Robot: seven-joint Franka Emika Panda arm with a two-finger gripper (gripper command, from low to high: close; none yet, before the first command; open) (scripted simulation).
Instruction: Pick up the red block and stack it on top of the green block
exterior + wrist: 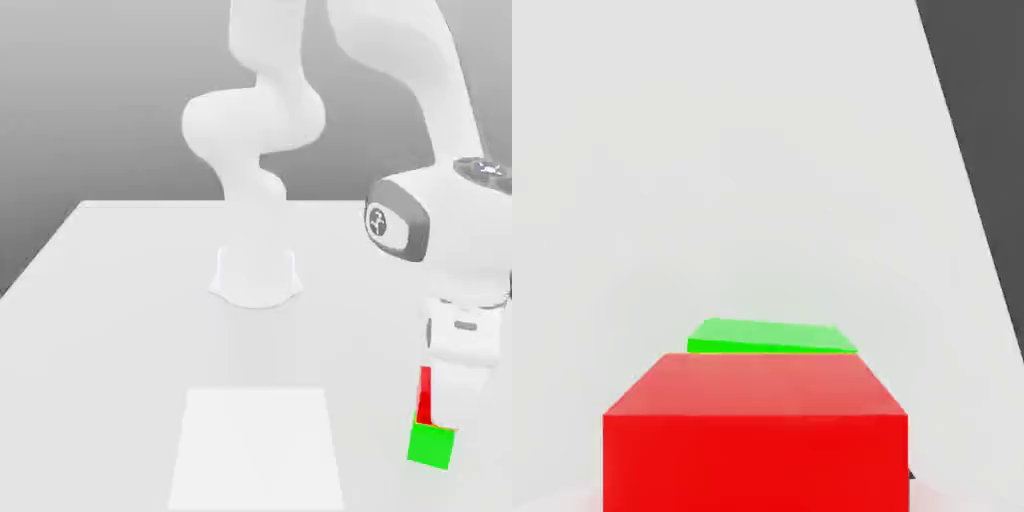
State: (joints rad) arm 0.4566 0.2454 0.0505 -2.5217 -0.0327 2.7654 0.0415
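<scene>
"At the exterior view's right, what's the gripper (446, 411) doing?"

"Clamped on the red block (424, 396), its fingers against the sides."

"And the green block (431, 444)?"

"Just below the red one, on the table (115, 370). Whether they touch, I can't tell."

The white arm bends over at the exterior view's right, its last links descending to the hand (452, 412). The wrist (445, 225) sits above, and the hand points down, low over the bench (90, 400).
</scene>
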